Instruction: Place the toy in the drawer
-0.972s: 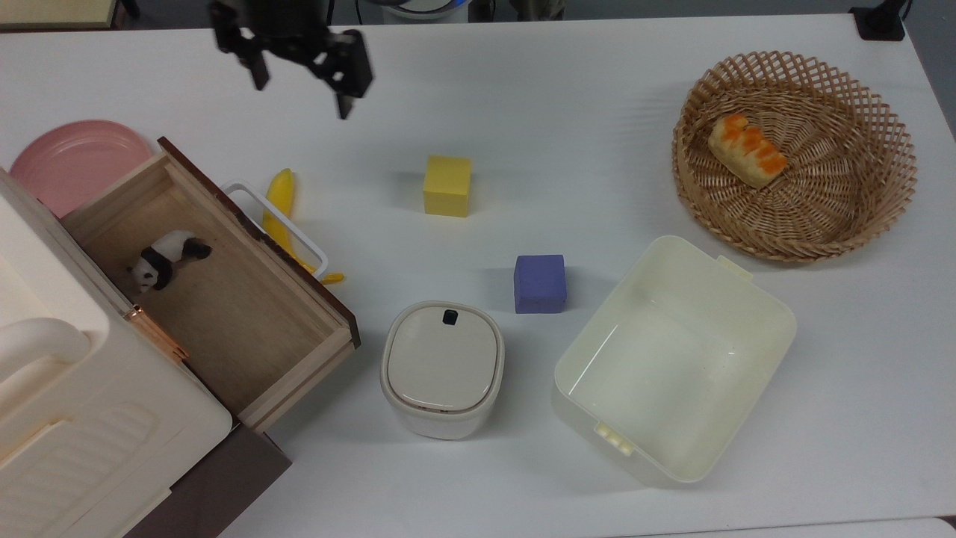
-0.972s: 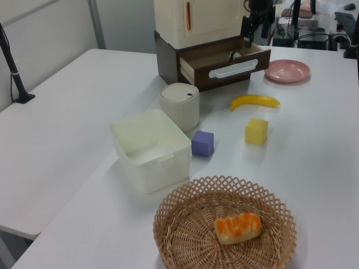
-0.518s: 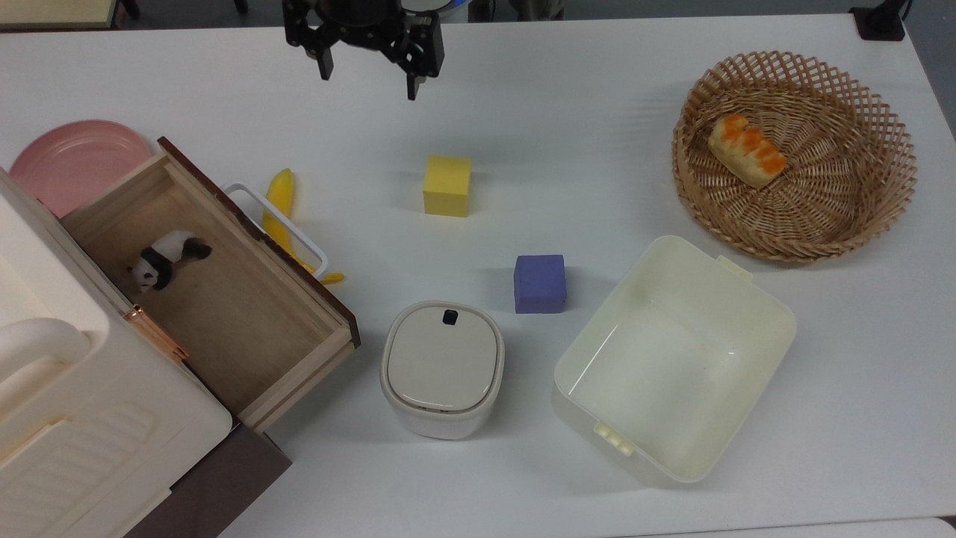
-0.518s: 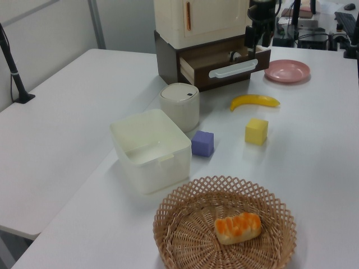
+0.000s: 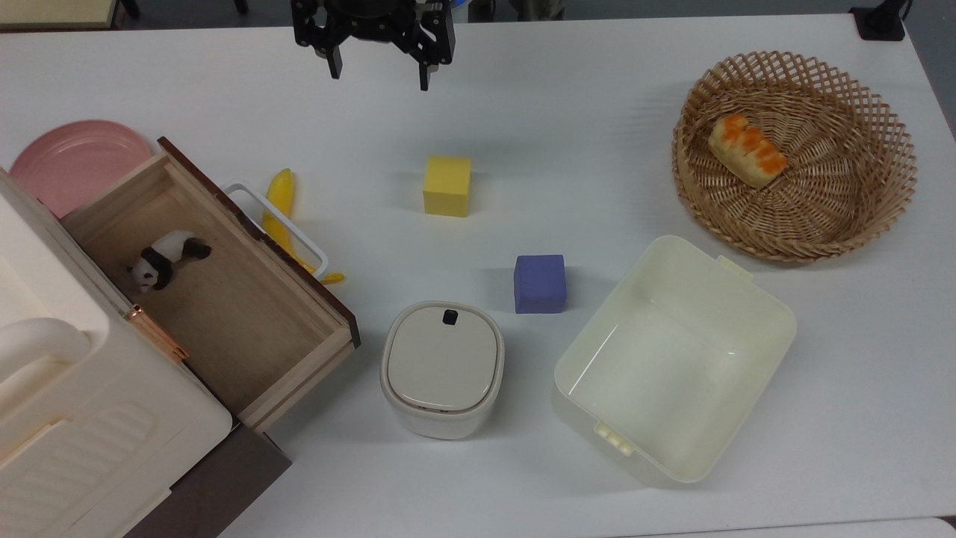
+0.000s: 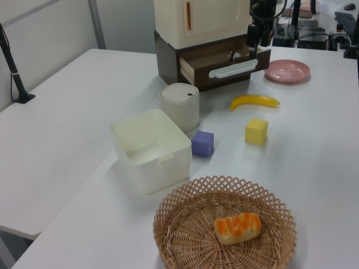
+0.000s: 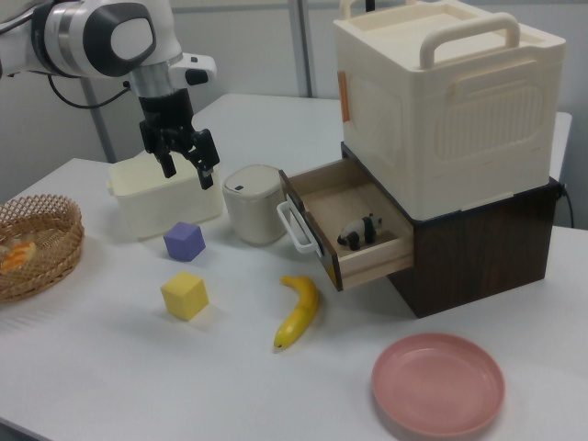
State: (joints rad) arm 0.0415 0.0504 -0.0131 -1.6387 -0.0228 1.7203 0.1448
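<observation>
Toy (image 5: 166, 258): a small black-and-white panda standing on the floor of the open drawer (image 5: 246, 321), near the drawer's back corner beneath the cream cabinet (image 5: 75, 418); in the right view the toy (image 7: 359, 230) stands on four legs inside the pulled-out drawer (image 7: 390, 262). The drawer's dark front carries a white handle (image 5: 280, 228), and a banana (image 5: 281, 213) lies on the counter (image 5: 560, 112) just beside that front. A pink plate (image 5: 67, 161) rests beside the drawer. The hand (image 5: 377, 71) hangs above bare counter, well apart from the drawer, fingers spread wide and holding nothing (the gap between them is plain in the top view). Farther out: yellow cube (image 5: 447, 185), purple cube (image 5: 539, 283), lidded pot (image 5: 442, 369), cream tub (image 5: 672, 359), and wicker basket (image 5: 889, 179) holding a bread piece (image 5: 748, 150).
</observation>
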